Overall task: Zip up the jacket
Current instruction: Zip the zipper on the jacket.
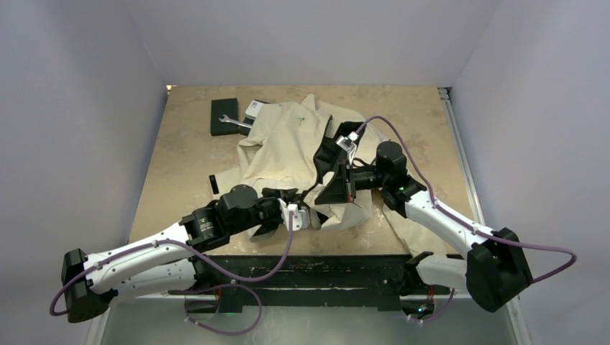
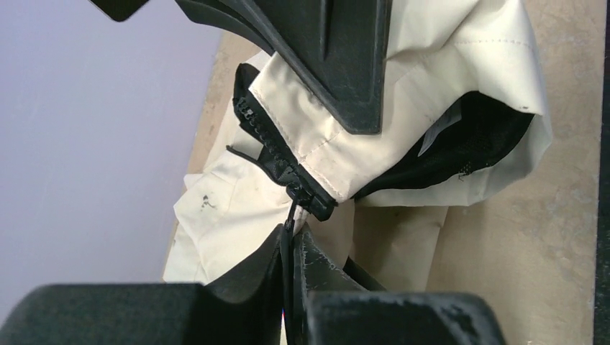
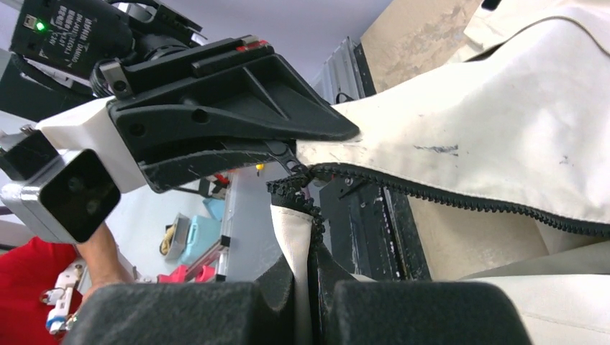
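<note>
The cream jacket (image 1: 284, 144) lies crumpled in the middle of the table, black lining showing at its near edge. In the left wrist view my left gripper (image 2: 293, 233) is shut on the thin black zipper pull (image 2: 290, 215), which hangs just below the slider (image 2: 311, 198) at the bottom of the zipper. My right gripper (image 3: 311, 248) is shut on the jacket's cream hem beside the black zipper teeth (image 3: 467, 203). The two grippers meet tip to tip at the jacket's near corner. The left gripper's fingers (image 3: 237, 115) show above in the right wrist view.
A black box (image 1: 224, 115) with a metal wrench (image 1: 235, 122) across it sits at the back left, next to a small white item (image 1: 254, 108). A small black strip (image 1: 214, 184) lies on the tan table (image 1: 180, 165) left of the jacket.
</note>
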`<move>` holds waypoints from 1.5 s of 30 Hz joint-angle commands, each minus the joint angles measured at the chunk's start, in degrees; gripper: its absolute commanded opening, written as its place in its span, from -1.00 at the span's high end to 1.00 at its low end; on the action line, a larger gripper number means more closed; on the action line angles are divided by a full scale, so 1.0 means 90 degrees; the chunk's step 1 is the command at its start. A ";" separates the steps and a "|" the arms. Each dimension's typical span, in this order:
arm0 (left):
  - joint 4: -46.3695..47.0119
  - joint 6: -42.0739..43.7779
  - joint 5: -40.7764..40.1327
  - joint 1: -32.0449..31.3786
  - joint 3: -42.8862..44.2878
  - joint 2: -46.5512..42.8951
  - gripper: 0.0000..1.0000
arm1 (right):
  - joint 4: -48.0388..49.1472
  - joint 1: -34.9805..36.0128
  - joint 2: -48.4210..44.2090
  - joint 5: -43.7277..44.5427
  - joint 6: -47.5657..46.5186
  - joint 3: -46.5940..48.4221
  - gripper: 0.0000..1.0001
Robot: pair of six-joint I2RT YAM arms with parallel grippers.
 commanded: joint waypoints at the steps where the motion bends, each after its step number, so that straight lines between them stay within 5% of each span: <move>1: -0.0047 -0.0064 0.0229 -0.0013 0.0310 -0.0166 1.00 | 0.0727 -0.0106 -0.0139 0.0070 0.0389 -0.0225 1.00; 28: 0.0167 0.1067 0.1818 -0.0013 -0.0434 -0.1188 1.00 | 0.4167 -0.0196 0.0012 0.0249 0.2795 -0.1490 1.00; 30: 0.0183 0.1096 0.1807 -0.0013 -0.0424 -0.1143 0.44 | 0.4162 -0.0196 -0.0011 0.0261 0.2795 -0.1472 1.00; 32: 0.0119 0.1124 0.1806 -0.0013 -0.0371 -0.1081 0.19 | 0.4136 -0.0195 -0.0048 0.0262 0.2788 -0.1462 1.00; 45: 0.0002 0.0863 0.1467 -0.0013 -0.0356 -0.1054 0.08 | 0.4016 -0.0195 -0.0125 0.0244 0.2705 -0.1519 1.00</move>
